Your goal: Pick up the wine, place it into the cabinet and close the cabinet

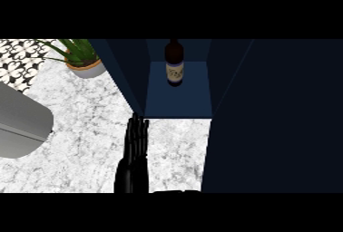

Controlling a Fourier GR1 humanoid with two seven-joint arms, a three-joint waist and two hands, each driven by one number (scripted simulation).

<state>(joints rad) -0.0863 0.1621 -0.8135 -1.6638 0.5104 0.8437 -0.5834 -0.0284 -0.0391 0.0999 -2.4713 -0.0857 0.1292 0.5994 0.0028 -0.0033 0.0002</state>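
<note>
A potted plant [81, 58] with spiky green leaves in a pale pot stands at the back left of the white marble bench [80, 131], beside black-and-white patterned tiles [19, 61]. A large grey rounded object [19, 122] sits at the view's left edge.

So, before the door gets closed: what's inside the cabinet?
One wine bottle stands toward the back, on the blue floor of the cabinet; nothing else shows there. The space behind the bottle is hidden.

Wine bottle [175, 63] upright inside open cabinet [181, 100]; left robot hand [135, 147] flat, just before it.
</note>
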